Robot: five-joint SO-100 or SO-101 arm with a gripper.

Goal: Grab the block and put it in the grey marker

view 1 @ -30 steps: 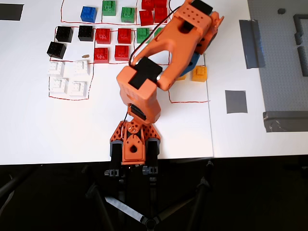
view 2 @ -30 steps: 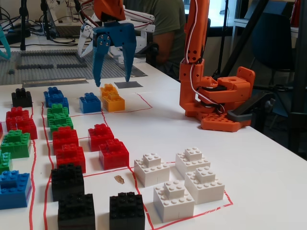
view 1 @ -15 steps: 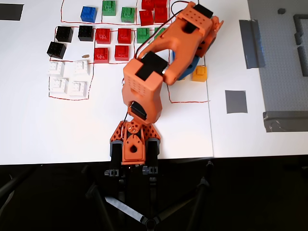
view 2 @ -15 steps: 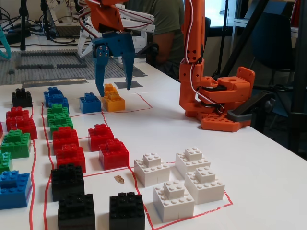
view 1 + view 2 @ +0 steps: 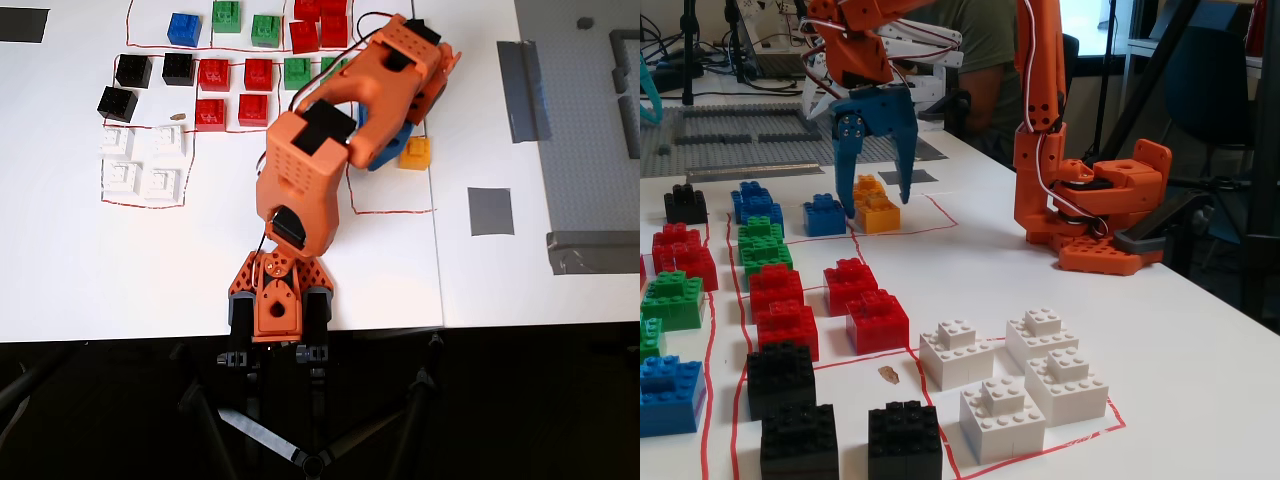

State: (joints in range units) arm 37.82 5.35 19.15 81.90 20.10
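Two yellow-orange blocks stand close together inside a red-outlined area. In the fixed view the near one [image 5: 880, 214] sits in front of the far one [image 5: 869, 185]. The overhead view shows only one block [image 5: 415, 152]; the arm covers the other. My blue gripper [image 5: 878, 205] is open and lowered, with one finger on each side of the near block and not closed on it. In the overhead view the gripper [image 5: 390, 150] is mostly hidden under the orange arm. The grey marker [image 5: 490, 211] is a small square patch right of the blocks, partly visible behind the gripper in the fixed view [image 5: 923, 176].
Rows of red [image 5: 258, 73], green [image 5: 227, 14], blue [image 5: 184, 29], black [image 5: 133, 70] and white [image 5: 143, 162] blocks fill the red-outlined areas left of the arm. Long grey tape strips [image 5: 525, 90] and a grey baseplate [image 5: 590, 130] lie on the right. The arm's base [image 5: 278, 300] stands at the front edge.
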